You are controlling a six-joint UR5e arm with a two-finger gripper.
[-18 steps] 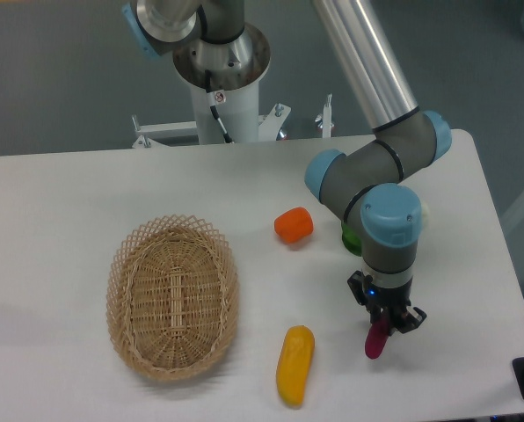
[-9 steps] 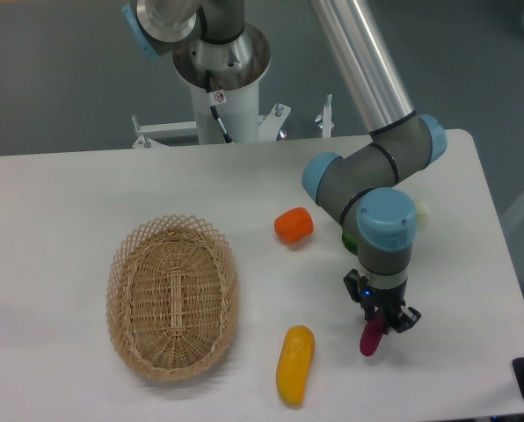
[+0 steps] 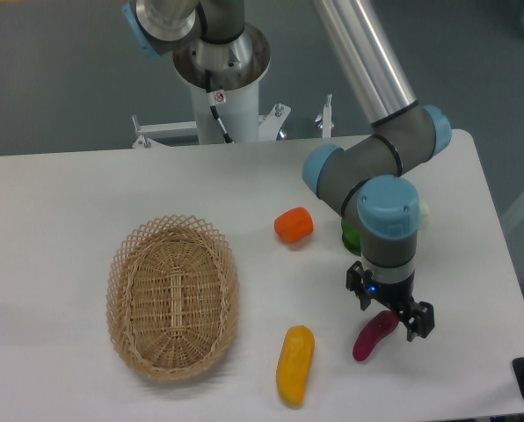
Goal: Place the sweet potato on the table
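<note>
The magenta-purple sweet potato point(image 3: 372, 336) lies on the white table point(image 3: 60, 220) at the front right, tilted a little. My gripper point(image 3: 392, 316) hangs just above its upper end with the fingers spread apart, open and holding nothing. The sweet potato lies between and below the fingertips.
An oval wicker basket point(image 3: 172, 297) stands at the front left. A yellow oblong piece point(image 3: 295, 364) lies left of the sweet potato. A short orange piece point(image 3: 294, 225) lies further back. A green object point(image 3: 351, 237) is partly hidden behind my wrist. The table's right edge is close.
The gripper has opened and let go of the sweet potato, which now lies on the table instead of hanging upright between the fingers. The wrist has shifted slightly right.
</note>
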